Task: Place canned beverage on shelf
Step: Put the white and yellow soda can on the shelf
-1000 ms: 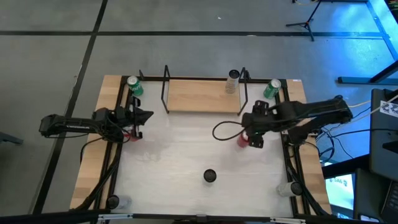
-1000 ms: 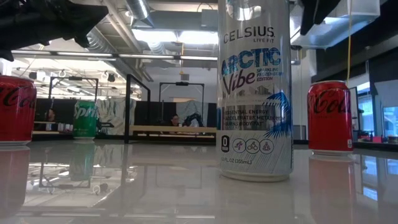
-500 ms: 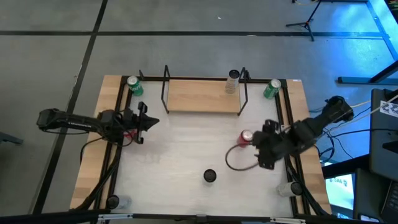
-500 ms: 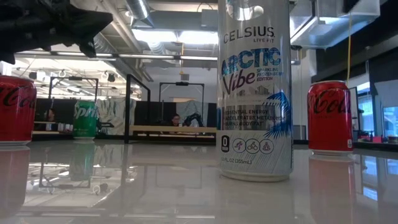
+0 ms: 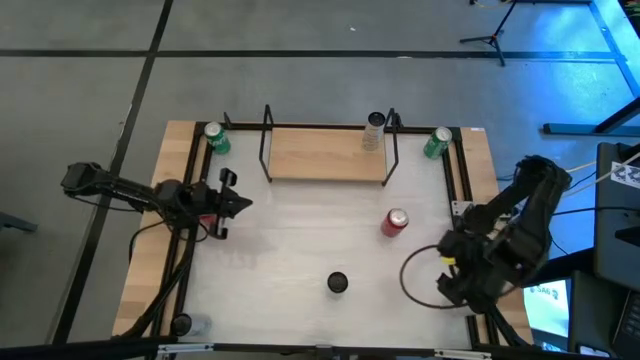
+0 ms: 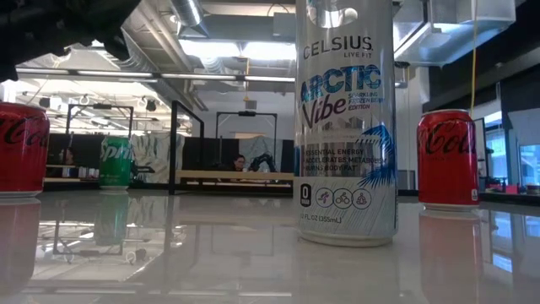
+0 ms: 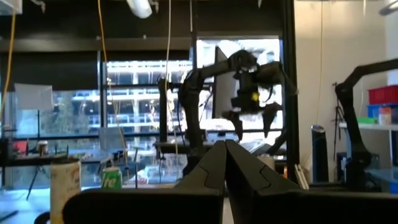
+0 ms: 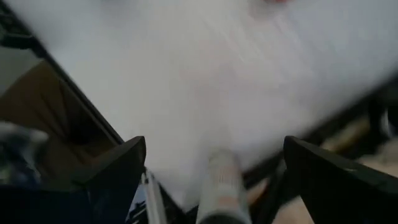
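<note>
While the white-topped bench (image 5: 290, 250) fills most of the high view, the shelf (image 5: 328, 153) lies along its far edge, a light-wood board with black wire frames at both ends. One silver can (image 5: 374, 131) stands on the shelf's right end, just beside the right frame.

Both dark arms sit at the bench's sides. The left end effector (image 5: 238, 200) hangs over the left part of the bench with its fingers (image 7: 214, 171) pressed together, holding nothing. The right end effector (image 5: 452, 290) is off by the bench's right near corner, fingers (image 8: 124, 163) spread wide and empty.

A red cola can (image 5: 394, 222) stands free on the white top, right of centre, between the shelf and the right arm. A tall white energy-drink can (image 5: 337, 283) stands nearer the front edge, near the middle. Another red can (image 6: 23, 149) is just beside the left end effector. Two green cans (image 5: 216, 139) (image 5: 437, 143) stand at the far corners, outside the shelf's frames. More cans rest at the near corners (image 5: 181, 324) (image 5: 462, 303).
</note>
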